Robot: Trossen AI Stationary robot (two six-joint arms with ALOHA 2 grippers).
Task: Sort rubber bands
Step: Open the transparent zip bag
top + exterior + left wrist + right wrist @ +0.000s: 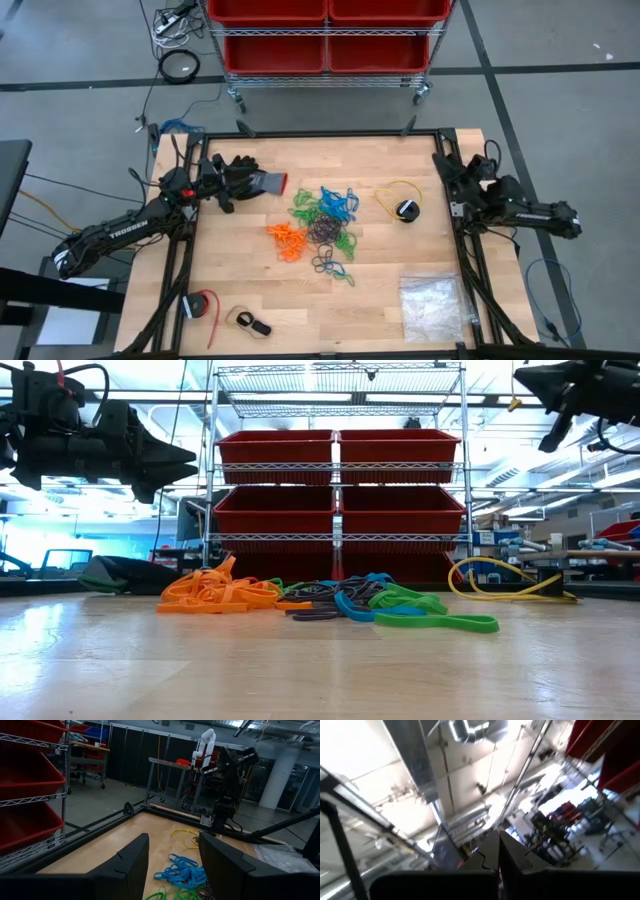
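The rubber bands lie in a loose heap on the middle of the wooden table: orange, blue, green and black loops. They also show in the low view and the left wrist view. My left gripper is open and empty. It hangs above the table's left part, left of the heap and pointing toward it. My right gripper is shut and empty. It is raised at the table's far right, tilted up toward the ceiling.
A black glove with a grey cuff lies beside my left gripper. A yellow cable with a black round piece lies right of the heap. A clear plastic bag is near right. A red roll is near left. A cart of red bins stands beyond the far edge.
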